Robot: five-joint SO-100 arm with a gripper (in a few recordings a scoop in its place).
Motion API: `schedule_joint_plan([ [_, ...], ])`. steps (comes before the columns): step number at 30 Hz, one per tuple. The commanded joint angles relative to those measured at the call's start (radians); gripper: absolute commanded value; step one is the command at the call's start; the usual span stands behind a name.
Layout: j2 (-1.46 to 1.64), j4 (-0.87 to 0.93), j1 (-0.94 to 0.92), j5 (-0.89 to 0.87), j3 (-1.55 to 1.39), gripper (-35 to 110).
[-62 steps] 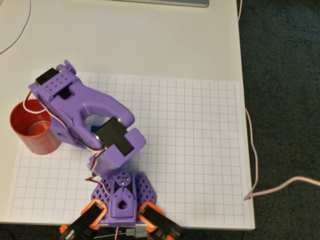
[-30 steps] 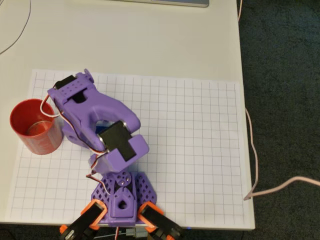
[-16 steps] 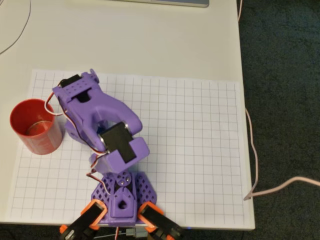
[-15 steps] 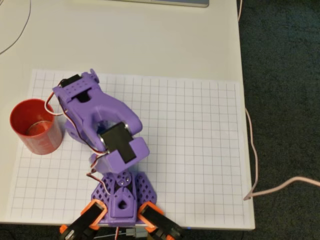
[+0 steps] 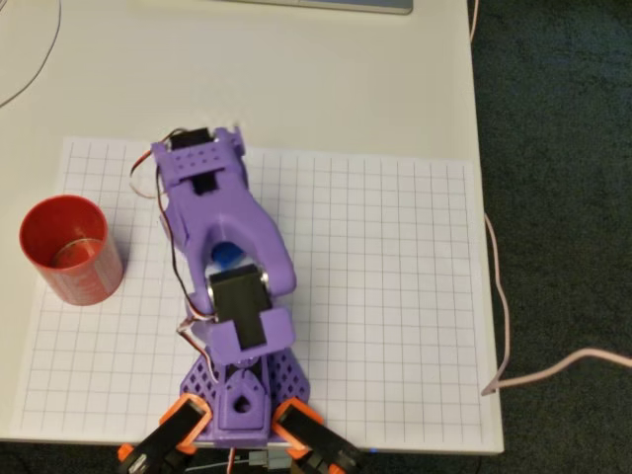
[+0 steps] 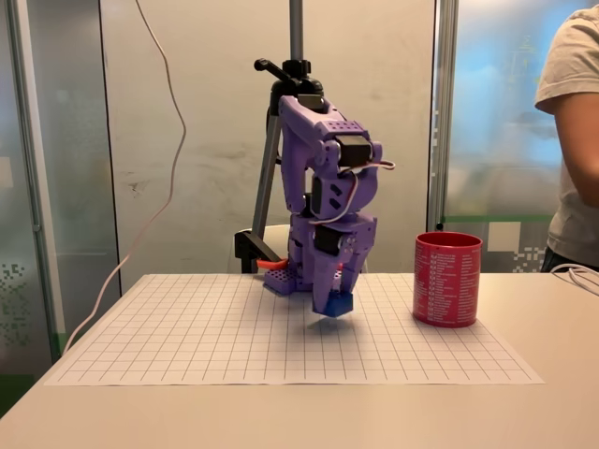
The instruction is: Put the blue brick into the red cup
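Observation:
In the fixed view my purple gripper [image 6: 340,288] points down, shut on the blue brick [image 6: 334,303], which hangs just above the grid sheet with its shadow beneath. From overhead a bit of the blue brick [image 5: 225,255] shows through the gap in the folded arm, which hides the fingers. The red cup [image 5: 69,249] stands upright at the sheet's left edge, well apart from the arm. In the fixed view the red cup [image 6: 447,279] is to the right of the gripper.
A white grid sheet [image 5: 395,296] covers the table's near part. The table edge [image 5: 484,197] runs down the right, with a cable [image 5: 504,326] hanging there. A tripod [image 6: 281,140] stands behind the arm. A person [image 6: 573,131] stands at the right edge.
The arm has swung away from the red cup toward the sheet's middle, to the right in the overhead view. The cup has not moved.

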State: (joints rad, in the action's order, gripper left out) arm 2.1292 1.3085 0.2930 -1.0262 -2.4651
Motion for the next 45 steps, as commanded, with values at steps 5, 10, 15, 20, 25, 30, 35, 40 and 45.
schedule_joint_plan([
  [5, 0.037, 0.058, -0.098, 0.058, 0.394, 0],
  [10, -0.043, 0.121, 0.003, 0.161, 0.615, 0],
  [15, -0.132, 0.239, 0.187, 0.212, 0.859, 0],
  [20, -0.184, 0.383, 0.387, 0.23, 1.088, 0],
  [25, -0.16, 0.408, 0.551, 0.181, 1.117, 0],
  [30, -0.052, 0.41, 0.707, 0.106, 1.023, 1],
  [35, 0.038, 0.408, 0.841, 0.025, 0.907, 1],
  [40, 0.051, 0.39, 0.881, -0.003, 0.831, 3],
  [45, 0.044, 0.374, 0.862, 0.009, 0.782, 4],
])
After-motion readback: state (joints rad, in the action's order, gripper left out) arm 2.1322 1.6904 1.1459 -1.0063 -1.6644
